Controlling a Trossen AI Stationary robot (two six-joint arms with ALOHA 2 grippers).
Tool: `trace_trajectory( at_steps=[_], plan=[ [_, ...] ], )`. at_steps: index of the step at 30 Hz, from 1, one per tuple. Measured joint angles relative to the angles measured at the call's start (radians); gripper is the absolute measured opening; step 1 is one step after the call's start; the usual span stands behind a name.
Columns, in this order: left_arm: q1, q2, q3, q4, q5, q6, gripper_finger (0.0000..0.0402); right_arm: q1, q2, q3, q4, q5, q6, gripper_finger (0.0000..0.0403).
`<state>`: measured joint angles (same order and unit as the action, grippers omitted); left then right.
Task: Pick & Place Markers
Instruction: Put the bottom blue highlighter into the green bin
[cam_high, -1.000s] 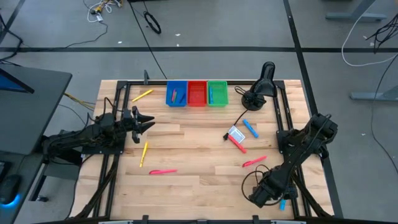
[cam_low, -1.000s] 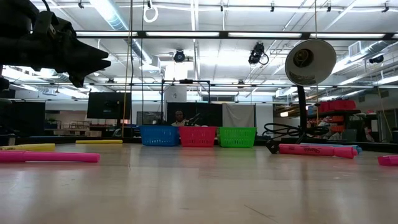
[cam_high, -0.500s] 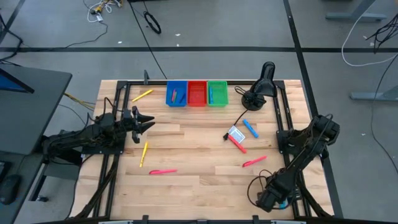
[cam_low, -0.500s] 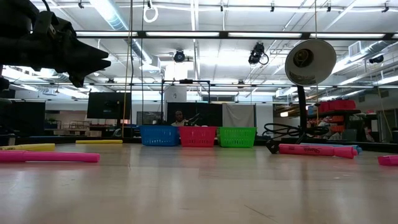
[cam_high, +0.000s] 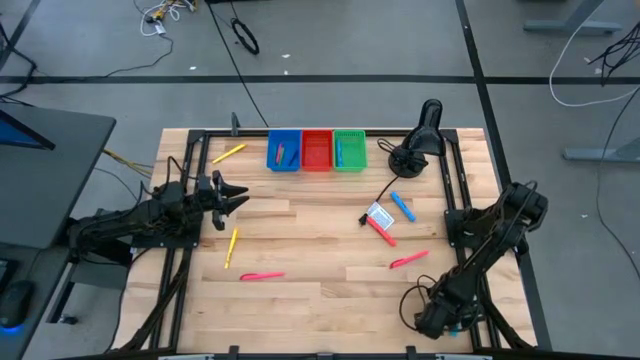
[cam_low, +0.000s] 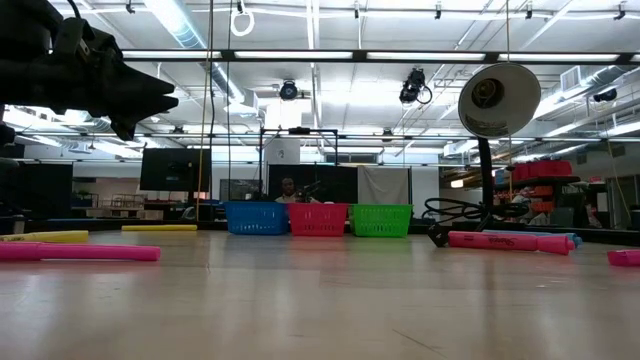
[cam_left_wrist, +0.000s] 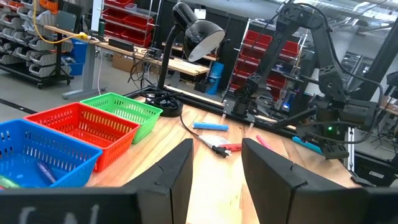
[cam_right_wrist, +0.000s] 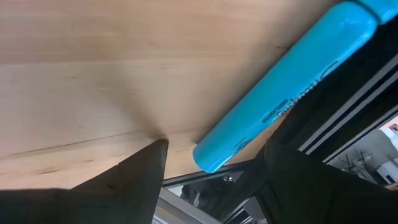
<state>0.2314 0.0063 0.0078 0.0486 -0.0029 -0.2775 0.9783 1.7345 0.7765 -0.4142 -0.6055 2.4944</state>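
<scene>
One light-blue plastic marker (cam_right_wrist: 283, 96) is seen lying on the pale wooden table (cam_high: 320, 250) at its near right corner, beside the black metal frame rail, and is straddled by the right gripper (cam_right_wrist: 214, 163), whose dark fingers are spread apart on either side of its blunt end without clamping it. Several more markers are scattered over the table: a pink one (cam_high: 262, 276) and a yellow one (cam_high: 232, 246) toward the left, another yellow one (cam_high: 229, 153) near the far left corner, a red one (cam_high: 381, 231), a blue one (cam_high: 402, 207) and a pink one (cam_high: 409, 259) toward the right. The left gripper (cam_high: 238, 196) is held above the left side of the table, its fingers parted and gripping nothing.
</scene>
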Motion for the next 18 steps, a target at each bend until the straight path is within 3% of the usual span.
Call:
trace_trajectory(
  at_steps=[18],
  plan=[
    [0.000,0.000,0.000,0.000,0.000,0.000,0.0142,0.021,-0.005,-0.045,0.056,0.081,-0.053,0.0279]
  ],
)
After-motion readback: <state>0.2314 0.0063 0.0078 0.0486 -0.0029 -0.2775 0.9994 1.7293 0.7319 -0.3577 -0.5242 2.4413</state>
